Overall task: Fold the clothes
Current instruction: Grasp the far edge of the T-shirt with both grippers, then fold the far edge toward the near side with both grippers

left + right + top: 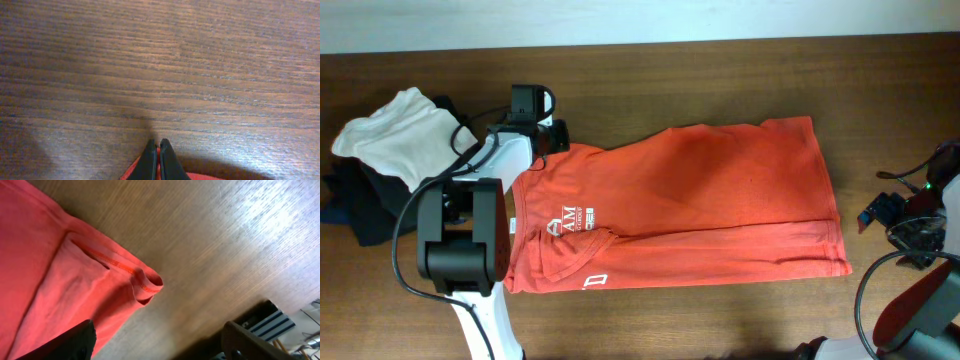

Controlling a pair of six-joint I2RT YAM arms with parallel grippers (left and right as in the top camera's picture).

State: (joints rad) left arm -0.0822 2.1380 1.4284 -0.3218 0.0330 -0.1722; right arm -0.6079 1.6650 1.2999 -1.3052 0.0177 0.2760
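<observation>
Dark brown wood-grain table (720, 320). A red-orange shirt (720, 200) lies flat on it, spread sideways and partly folded, with white lettering toward its left end. The lower right corner of the shirt is slightly curled at the hem. Left of the shirt, a little apart from it, is a pile with a white garment (395, 135) resting on black garments (355, 205). Wood shows on every side of the shirt.

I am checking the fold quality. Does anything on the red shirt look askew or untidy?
Yes. One hem corner of the red shirt curls up into a small roll instead of lying flat, and the fold beside the white lettering is creased and slanted.
</observation>
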